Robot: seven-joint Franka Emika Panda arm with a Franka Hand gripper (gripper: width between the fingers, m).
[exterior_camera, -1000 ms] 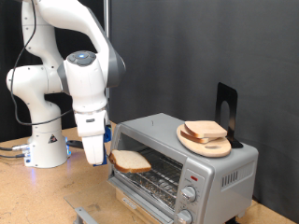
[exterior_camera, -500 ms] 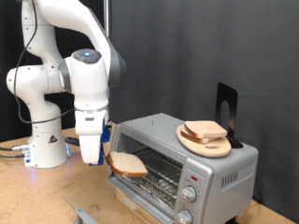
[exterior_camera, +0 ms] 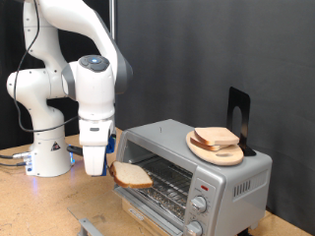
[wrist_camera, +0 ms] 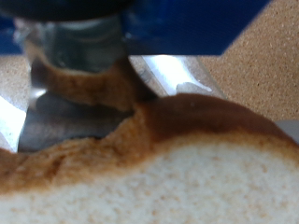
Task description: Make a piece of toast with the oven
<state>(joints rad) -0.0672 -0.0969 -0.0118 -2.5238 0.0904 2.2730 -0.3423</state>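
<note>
The white robot arm [exterior_camera: 74, 59] reaches down in front of the oven [exterior_camera: 192, 167]. Its gripper [exterior_camera: 102, 169] holds the piece of toast [exterior_camera: 131, 174] by one edge, just outside the oven's open front. On top of the oven sits a round wooden plate [exterior_camera: 217, 151] with more bread [exterior_camera: 217, 137].

This is a robotics lab staged as a kitchen corner. A white robot arm [exterior_camera: 69, 59] is bolted to a bare particle-board table [exterior_camera: 25, 202], with black curtains [exterior_camera: 226, 49] hung behind it as a backdrop. Just beside the gripper [exterior_camera: 98, 169] stands a lone countertop oven [exterior_camera: 202, 162] with a wooden plate [exterior_camera: 215, 149] of bread on top.
</note>
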